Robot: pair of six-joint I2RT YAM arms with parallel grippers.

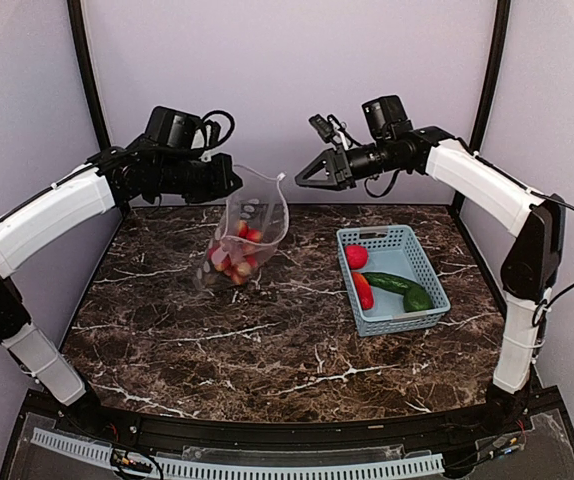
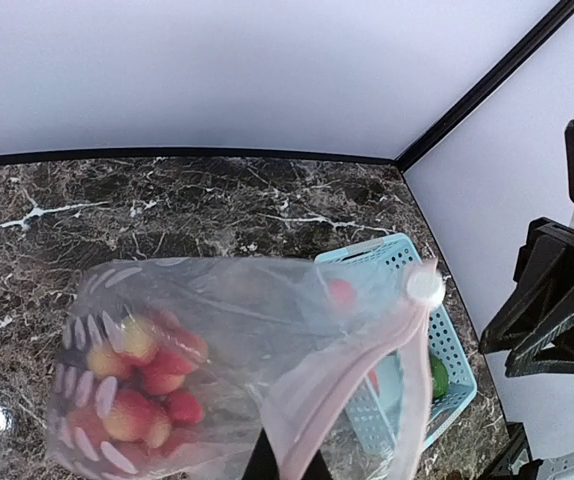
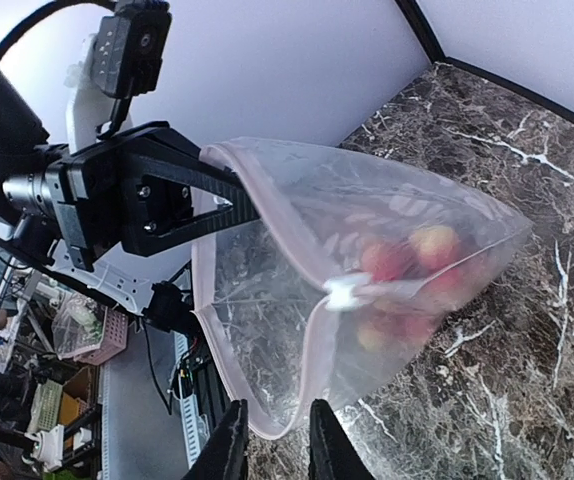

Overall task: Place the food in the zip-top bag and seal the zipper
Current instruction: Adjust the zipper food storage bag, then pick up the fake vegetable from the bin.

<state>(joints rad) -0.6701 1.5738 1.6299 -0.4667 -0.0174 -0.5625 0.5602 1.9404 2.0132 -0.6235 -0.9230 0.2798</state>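
Note:
The zip-top bag (image 1: 250,232) hangs open above the marble table, with the cluster of red-yellow, peach-like fruits in its bottom. My left gripper (image 1: 231,186) is shut on the bag's rim and holds it up; in the left wrist view (image 2: 287,463) the pale zipper strip (image 2: 352,378) runs from my jaws to its white slider (image 2: 426,287). My right gripper (image 1: 303,179) is open just right of the bag's free corner. In the right wrist view (image 3: 278,410) the lowest part of the bag's rim (image 3: 267,428) lies between the open fingers. No eggplant shows.
A light-blue lattice basket (image 1: 419,251) stands at the right of the table. It holds a red tomato (image 1: 356,256), a red-orange pepper (image 1: 364,290), a green cucumber (image 1: 395,282) and a green avocado-like piece (image 1: 418,298). Walls close in the back and sides.

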